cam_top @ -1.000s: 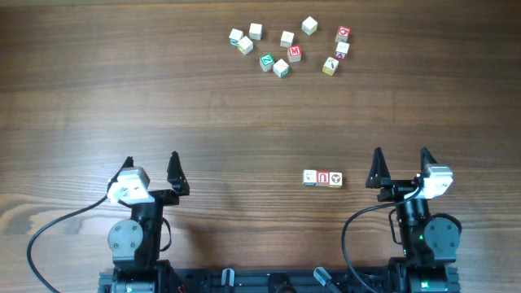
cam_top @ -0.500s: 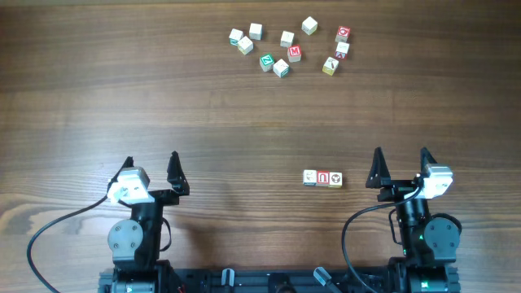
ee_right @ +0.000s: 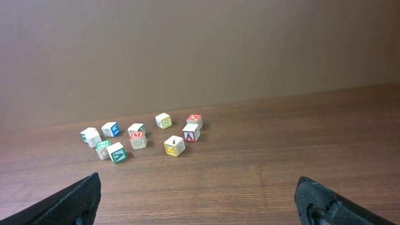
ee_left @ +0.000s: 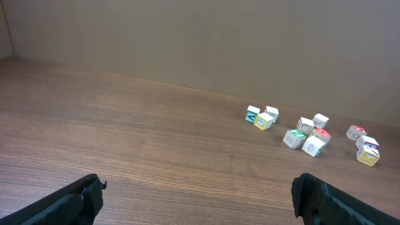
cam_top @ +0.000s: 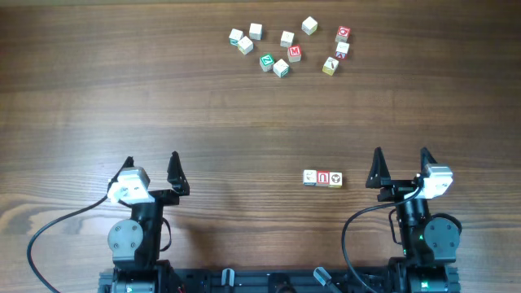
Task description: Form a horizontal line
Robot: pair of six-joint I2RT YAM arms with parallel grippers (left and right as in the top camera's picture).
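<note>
Three tiny letter cubes lie side by side in a left-to-right row on the table in the overhead view: a whitish cube (cam_top: 310, 177), a red-faced cube (cam_top: 323, 177) and a tan-yellow cube (cam_top: 335, 178), touching one another. My right gripper (cam_top: 400, 162) stands open just right of that row, nothing between its fingers. My left gripper (cam_top: 151, 165) is open too, far to the left near the front edge. Neither wrist view shows the row; both show wide-apart black fingers (ee_left: 75, 200) (ee_right: 325, 203) over bare wood.
A loose cluster of several letter cubes lies at the far side of the table, among them a green-faced cube (cam_top: 266, 61) (ee_right: 116, 152) and a red "M" cube (cam_top: 295, 53) (ee_right: 137, 134). A brown wall rises behind the table in both wrist views.
</note>
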